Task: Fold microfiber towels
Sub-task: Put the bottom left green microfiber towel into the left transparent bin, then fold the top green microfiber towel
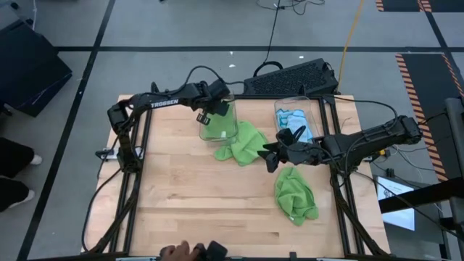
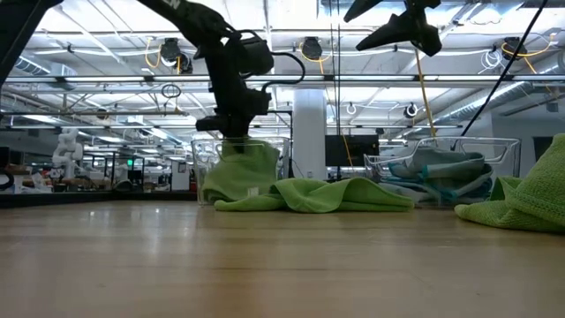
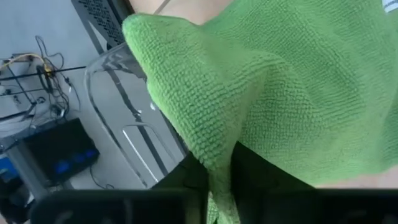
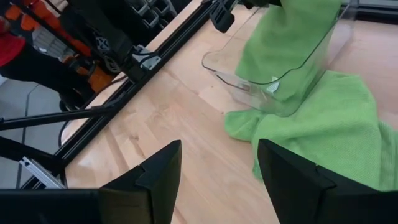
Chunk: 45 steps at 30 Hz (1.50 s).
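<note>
Nearest the front edge of the table [image 1: 181,210]: one lime green towel [image 1: 296,194], crumpled in a heap on the right side, untouched, presumably awaiting its fold. Above and just behind it: my right gripper [image 1: 273,156], hanging over bare wood between this heap and the next cloth; its jaws stand apart and empty, likely parked clear while the other arm works. Mid-table: a second green towel [image 1: 243,143], spread loosely and lying against the foot of the left clear bin [image 1: 219,123]. In that bin: a third green towel [image 2: 243,168], bunched inside, so seemingly being dropped in. My left gripper [image 1: 212,110] sits at the bin's mouth against that cloth; its jaws are against green pile in the wrist view, nearly closed on the cloth. Farthest right: a second clear bin [image 1: 295,109] holding light blue towels [image 1: 293,123].
</note>
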Tool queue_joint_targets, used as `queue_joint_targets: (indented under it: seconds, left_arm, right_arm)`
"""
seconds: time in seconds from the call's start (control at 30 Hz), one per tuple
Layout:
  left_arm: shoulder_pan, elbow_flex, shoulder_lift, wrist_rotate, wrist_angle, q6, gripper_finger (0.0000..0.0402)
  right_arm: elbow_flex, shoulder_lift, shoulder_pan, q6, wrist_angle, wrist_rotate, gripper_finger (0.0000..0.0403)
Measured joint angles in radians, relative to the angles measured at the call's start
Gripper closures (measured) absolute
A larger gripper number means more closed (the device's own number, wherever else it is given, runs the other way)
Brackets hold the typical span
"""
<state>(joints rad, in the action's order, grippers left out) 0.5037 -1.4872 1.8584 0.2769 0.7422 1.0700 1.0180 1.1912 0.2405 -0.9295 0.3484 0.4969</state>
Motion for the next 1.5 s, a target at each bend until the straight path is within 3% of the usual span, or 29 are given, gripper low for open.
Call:
queue_joint_targets:
  seconds: [0.27, 0.43, 0.53, 0.7, 1.03, 1.3, 1.5]
  left_arm:
    - [0.013, 0.0, 0.0, -0.002, -0.007, -0.1, 0.0245]
    - [0.002, -0.015, -0.004, 0.164, 0.001, -0.15, 0.0191]
    - [-0.005, -0.045, -0.036, 0.193, 0.017, -0.196, 0.0183]
    - [-0.008, -0.063, -0.124, 0.064, 0.012, -0.393, 0.0196]
    - [-0.021, -0.063, -0.232, -0.245, 0.057, -1.122, 0.0249]
    - [-0.149, -0.061, -0.246, -0.383, 0.112, -1.257, 0.0282]
    - [-0.339, -0.063, -0.302, -0.341, 0.053, -1.369, 0.031]
  right_arm:
    - [0.0, 0.0, 0.0, -0.002, 0.001, 0.0, 0.02]
    - [0.0, 0.0, 0.001, -0.004, 0.001, -0.003, 0.02]
    - [0.0, 0.0, 0.001, -0.002, 0.001, -0.003, 0.02]
    - [0.0, 0.0, 0.001, 0.005, 0.0, -0.014, 0.02]
    - [0.0, 0.0, 0.001, 0.033, 0.002, -0.057, 0.02]
    - [0.0, 0.0, 0.001, 0.007, 0.003, -0.057, 0.02]
    - [0.0, 0.0, 0.002, -0.018, 0.001, -0.057, 0.02]
